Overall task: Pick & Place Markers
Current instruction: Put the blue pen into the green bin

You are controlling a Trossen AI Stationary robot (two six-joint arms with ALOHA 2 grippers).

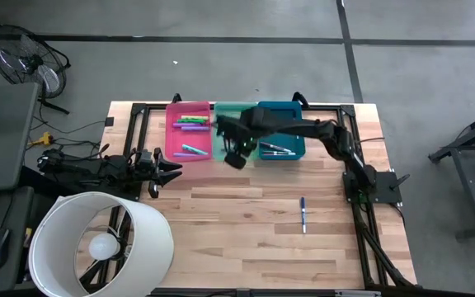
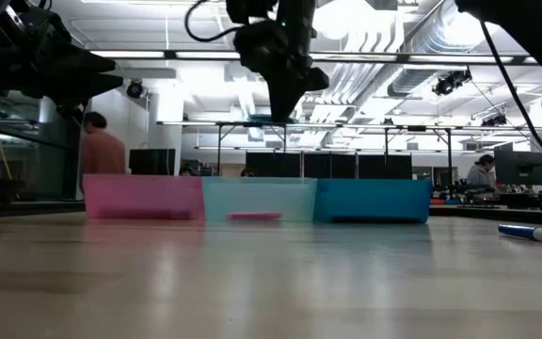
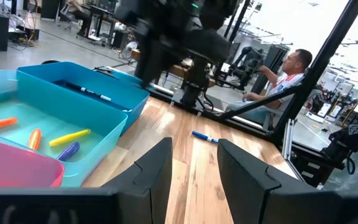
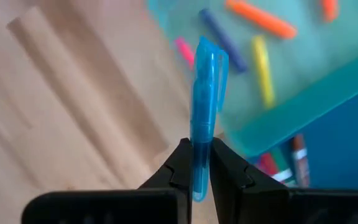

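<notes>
Three bins stand side by side at the table's far edge: pink (image 1: 190, 128), green (image 2: 257, 200) and blue (image 1: 283, 140), each with markers lying in it. My right gripper (image 4: 199, 162) hangs high over the green bin's near wall (image 4: 291, 112), pointing down, shut on a light-blue marker (image 4: 204, 93). Another blue marker (image 1: 303, 214) lies flat on the wood at the near right. My left gripper (image 3: 194, 168) waits open at the table's left side, pointing level across the table. My right gripper pinches the light-blue marker's barrel (image 4: 201, 134) between its two fingers, near the end away from the cap. The fingers come from above, pointing down. The marker runs on past the fingertips, about level, lifted clear of bin and table.
A big white round lampshade (image 1: 97, 243) covers the table's near left corner. Black frame rails (image 1: 361, 223) run along the table's sides. Bare wood lies in front of the bins. People sit in the room beyond the table.
</notes>
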